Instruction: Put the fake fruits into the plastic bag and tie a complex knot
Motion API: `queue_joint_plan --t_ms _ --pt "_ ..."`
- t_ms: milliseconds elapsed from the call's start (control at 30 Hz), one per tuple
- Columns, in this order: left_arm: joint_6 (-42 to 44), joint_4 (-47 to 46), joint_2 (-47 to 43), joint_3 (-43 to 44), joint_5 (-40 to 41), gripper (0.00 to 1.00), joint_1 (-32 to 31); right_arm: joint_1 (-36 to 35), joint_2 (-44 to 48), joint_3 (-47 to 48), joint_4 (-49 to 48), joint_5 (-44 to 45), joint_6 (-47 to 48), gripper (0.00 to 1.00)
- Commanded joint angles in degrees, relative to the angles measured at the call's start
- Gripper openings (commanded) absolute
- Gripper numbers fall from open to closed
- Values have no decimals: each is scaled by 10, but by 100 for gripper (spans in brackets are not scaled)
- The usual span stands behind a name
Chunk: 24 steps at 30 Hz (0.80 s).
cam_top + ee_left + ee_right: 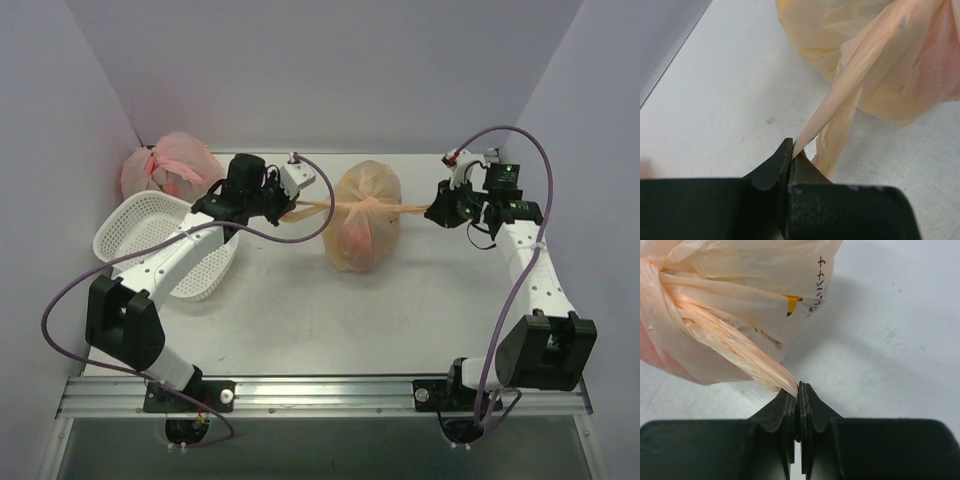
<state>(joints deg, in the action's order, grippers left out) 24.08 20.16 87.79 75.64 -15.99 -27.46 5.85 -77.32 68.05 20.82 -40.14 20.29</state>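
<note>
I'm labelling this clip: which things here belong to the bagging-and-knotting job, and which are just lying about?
In the job: plastic bag, reddish fake fruits showing through it, left gripper and right gripper, each shut on a twisted bag end.
Lying about: pink tied bag, white mesh basket.

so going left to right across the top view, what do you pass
white mesh basket → left gripper → plastic bag → right gripper
</note>
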Motion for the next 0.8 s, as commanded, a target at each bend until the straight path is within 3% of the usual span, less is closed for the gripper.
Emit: queue_joint_plan --t_ms 0,233,533,767 --pt "7 36 29 28 125 0 114 26 -49 34 -52 181 -4 0" --pt "15 6 121 130 113 0 149 -25 -172 136 -109 203 -37 0" --pt "10 -16 229 265 109 0 178 -30 -304 336 -99 193 -68 0" --pt "-24 -7 318 325 33 0 169 -47 -413 391 -106 208 -54 0"
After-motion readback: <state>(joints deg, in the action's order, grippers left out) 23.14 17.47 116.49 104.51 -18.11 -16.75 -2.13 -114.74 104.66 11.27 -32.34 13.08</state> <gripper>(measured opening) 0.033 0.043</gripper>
